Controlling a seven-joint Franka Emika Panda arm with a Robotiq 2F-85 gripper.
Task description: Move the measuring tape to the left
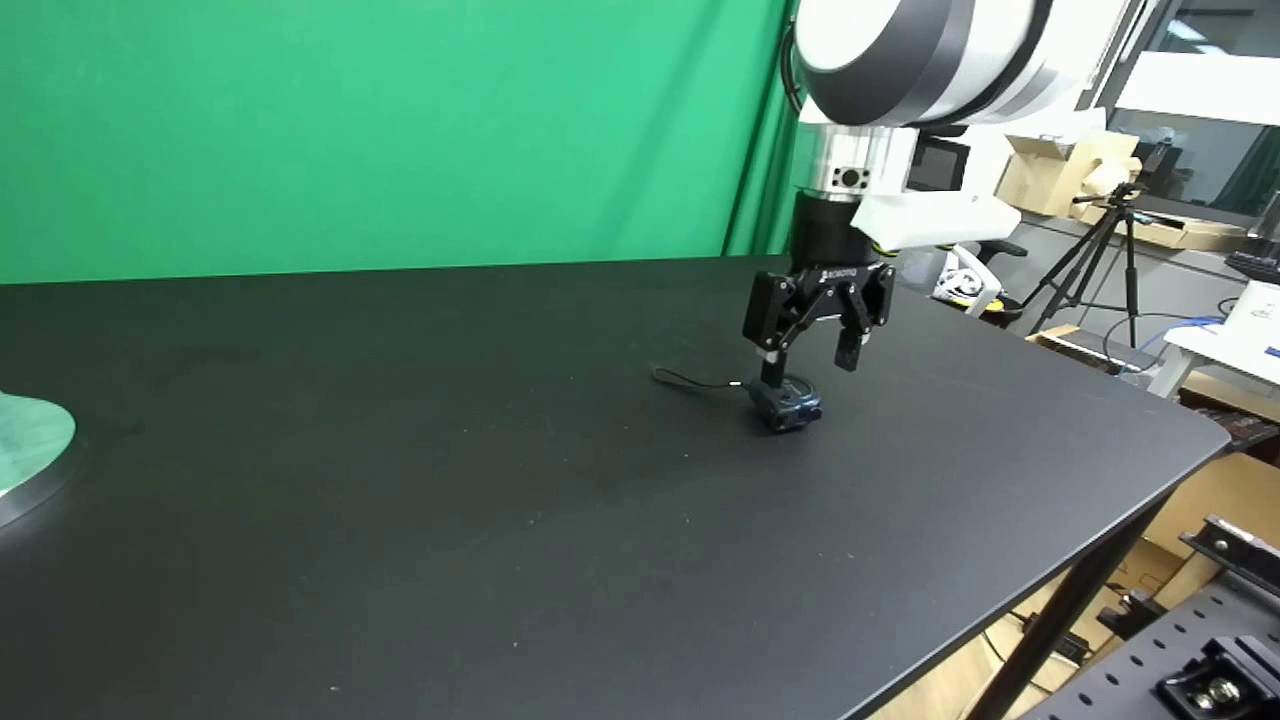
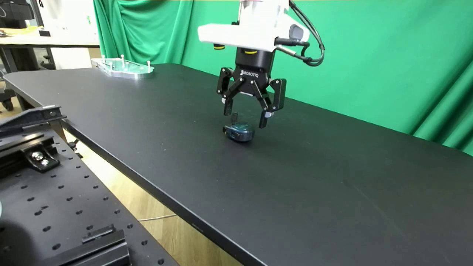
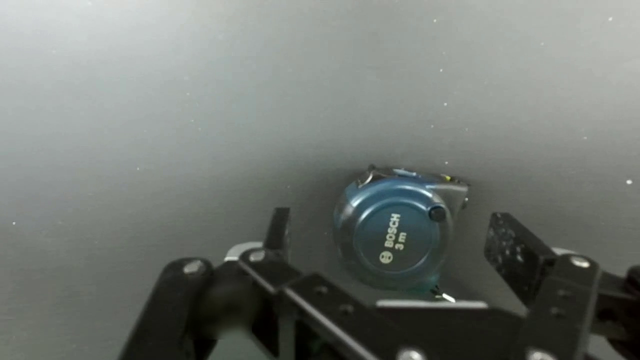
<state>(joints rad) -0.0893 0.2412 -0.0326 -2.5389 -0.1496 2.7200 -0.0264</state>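
The measuring tape [image 1: 787, 405] is a small blue-and-black round case lying flat on the dark table, with a thin dark wrist strap out to one side. It also shows in an exterior view [image 2: 240, 132] and in the wrist view [image 3: 397, 235], where its face reads BOSCH 3 m. My gripper [image 1: 810, 368] points down over the tape with its fingers apart, as an exterior view [image 2: 245, 117] also shows. In the wrist view the gripper [image 3: 390, 220] has the tape between its fingers, with a gap on each side. The strap is mostly hidden there behind the gripper body.
The black table [image 1: 400, 520] carries a clear plate with upright pegs [image 2: 123, 70] at its far end. A round green-topped object [image 1: 32, 450] stands at the table's edge of view. A perforated dark platform [image 2: 81, 199] lies beside the table. A green curtain [image 1: 380, 140] hangs behind.
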